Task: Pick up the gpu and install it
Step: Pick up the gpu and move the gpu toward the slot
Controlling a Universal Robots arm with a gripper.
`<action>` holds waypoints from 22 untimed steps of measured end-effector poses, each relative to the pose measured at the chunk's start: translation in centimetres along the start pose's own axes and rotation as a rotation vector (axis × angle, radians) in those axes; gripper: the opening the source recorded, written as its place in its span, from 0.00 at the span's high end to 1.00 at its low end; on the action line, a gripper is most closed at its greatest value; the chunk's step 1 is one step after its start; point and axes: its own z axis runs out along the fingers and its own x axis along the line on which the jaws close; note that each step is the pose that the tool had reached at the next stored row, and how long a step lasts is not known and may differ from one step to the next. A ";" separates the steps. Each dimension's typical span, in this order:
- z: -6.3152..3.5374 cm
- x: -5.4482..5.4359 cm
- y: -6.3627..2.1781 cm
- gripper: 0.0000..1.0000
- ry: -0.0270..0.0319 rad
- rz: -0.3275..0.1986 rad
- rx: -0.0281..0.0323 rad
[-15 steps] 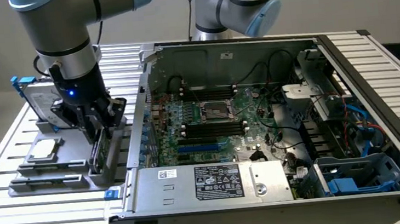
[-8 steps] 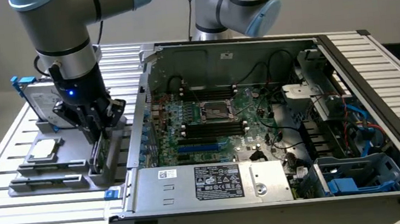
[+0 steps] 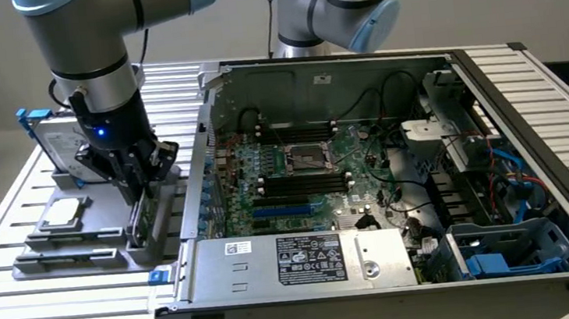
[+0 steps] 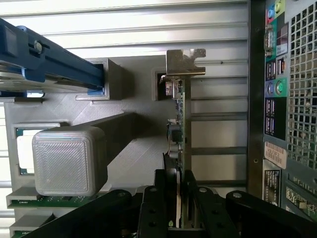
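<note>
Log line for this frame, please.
phase: pick | end effector: over gpu | gpu: on edge in gray holder, beside open computer case | install: not done

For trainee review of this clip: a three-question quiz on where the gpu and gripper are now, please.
1. True or false: the thin green gpu with a silver metal end bracket is seated inside the open metal computer case.
2. The black gripper is nearest to: A) the blue-framed silver hard drive; B) the gpu; C) the power supply.
3. In the exterior view, which side of the case is the grey plastic holder on?
Key: 1 false, it stands on edge in the holder; 2 B; 3 left.
</note>
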 end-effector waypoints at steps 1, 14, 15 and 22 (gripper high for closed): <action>0.00 0.0 0.00 0.74 0.0000 0.000 -0.0001; -1.80 0.2 -0.02 0.74 -0.0001 0.000 -0.0014; -2.25 0.2 -0.02 0.74 0.0000 0.000 -0.0015; -5.38 0.4 -0.05 0.74 0.0000 0.000 -0.0019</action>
